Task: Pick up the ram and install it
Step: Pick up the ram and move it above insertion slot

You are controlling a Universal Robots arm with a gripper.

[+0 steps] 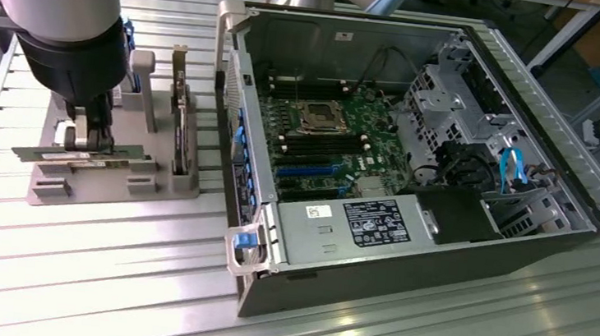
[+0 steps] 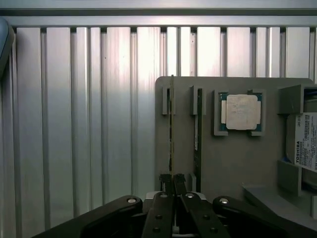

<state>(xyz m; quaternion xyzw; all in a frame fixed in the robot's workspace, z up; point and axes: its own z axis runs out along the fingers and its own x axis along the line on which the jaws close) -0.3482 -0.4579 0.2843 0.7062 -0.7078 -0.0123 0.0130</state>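
Ribbed table (image 2: 74,124): claw (image 2: 172,179) pinches ram (image 2: 171,124) near middle.

A ribbed silver table (image 1: 82,263) is pictured beneath a plain grey holder (image 2: 233,158), on which a ram (image 2: 171,129) edged in dull gold-green and a silver processor chip (image 2: 242,112) framed in teal are shown, met by a black gripper (image 2: 172,184). Beside the holder, a green motherboard (image 1: 336,138) and blue cables (image 1: 513,168) are seen inside a dark case (image 1: 401,268).
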